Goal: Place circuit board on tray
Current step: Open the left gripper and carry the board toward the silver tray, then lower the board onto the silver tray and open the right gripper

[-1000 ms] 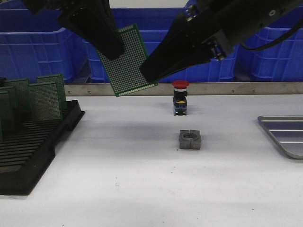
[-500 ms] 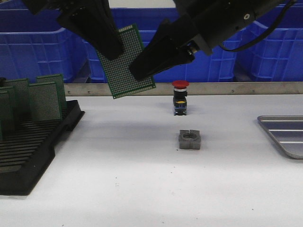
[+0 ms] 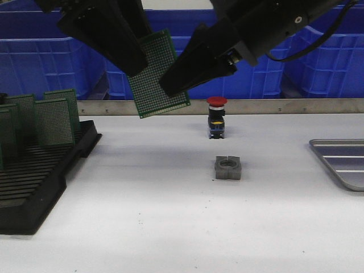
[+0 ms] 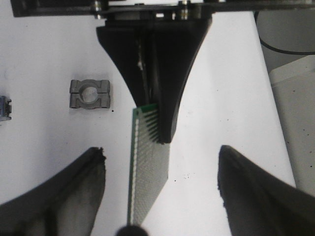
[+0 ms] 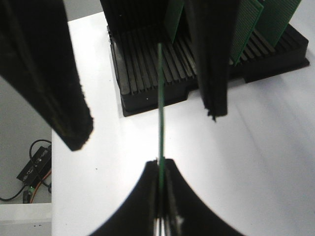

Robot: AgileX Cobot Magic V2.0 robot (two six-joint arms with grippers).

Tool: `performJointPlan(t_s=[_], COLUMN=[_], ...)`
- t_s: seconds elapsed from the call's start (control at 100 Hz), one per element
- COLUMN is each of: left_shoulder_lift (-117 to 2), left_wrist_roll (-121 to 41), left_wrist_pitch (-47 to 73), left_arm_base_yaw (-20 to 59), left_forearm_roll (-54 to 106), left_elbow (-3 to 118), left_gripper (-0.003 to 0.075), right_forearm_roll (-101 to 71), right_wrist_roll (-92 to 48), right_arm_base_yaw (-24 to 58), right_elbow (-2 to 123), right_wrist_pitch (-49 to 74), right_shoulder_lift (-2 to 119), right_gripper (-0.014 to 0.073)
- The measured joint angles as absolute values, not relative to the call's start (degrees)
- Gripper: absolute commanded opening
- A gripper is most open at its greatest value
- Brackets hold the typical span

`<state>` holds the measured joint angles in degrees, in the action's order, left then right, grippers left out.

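Note:
The green perforated circuit board point(image 3: 159, 74) hangs tilted in the air above the table's middle. My right gripper point(image 3: 170, 88) is shut on its right edge; the right wrist view shows the board point(image 5: 160, 98) edge-on, pinched at my right gripper point(image 5: 161, 164). My left gripper point(image 3: 136, 63) is open, its fingers point(image 4: 88, 182) spread wide on either side of the board point(image 4: 145, 167) without touching it. The silver ribbed tray point(image 3: 341, 162) lies at the table's right edge, empty where visible.
A black slotted rack point(image 3: 34, 182) with several green boards point(image 3: 54, 119) stands at the left. A red-capped button switch point(image 3: 216, 116) and a grey metal block point(image 3: 228, 168) sit mid-table. Blue bins point(image 3: 45, 57) line the back behind a metal rail point(image 3: 284, 106).
My right gripper moved left and closed on the board's right edge. My left gripper opened and released the board, which shifted slightly right.

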<state>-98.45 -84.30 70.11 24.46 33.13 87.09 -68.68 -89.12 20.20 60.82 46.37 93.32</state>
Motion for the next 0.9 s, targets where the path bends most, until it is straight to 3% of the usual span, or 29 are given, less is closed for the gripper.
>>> performJointPlan(t_s=[0.22, 0.5, 0.74, 0.9], left_shoulder_lift=[-98.45, -98.45, -98.45, -98.45], left_wrist_roll=[-84.3, -84.3, -84.3, -84.3], left_wrist_pitch=[70.05, 70.05, 70.05, 70.05], left_arm_base_yaw=[24.46, 24.46, 24.46, 24.46], left_forearm_roll=[33.13, 33.13, 33.13, 33.13], left_elbow=[87.09, 87.09, 87.09, 87.09], left_gripper=[0.0503, 0.0503, 0.0503, 0.0503], right_forearm_roll=[-60.03, -52.51, -52.51, -53.7], right_wrist_roll=[-81.76, -68.23, -54.03, -49.36], right_arm_base_yaw=[13.34, -4.04, -19.91, -25.24], right_elbow=[60.82, 60.82, 60.93, 60.93], right_wrist_pitch=[49.84, 56.42, 56.91, 56.47], right_shoulder_lift=[88.93, 85.55, 91.92, 98.08], right_gripper=[-0.0067, -0.0067, -0.0067, -0.0067])
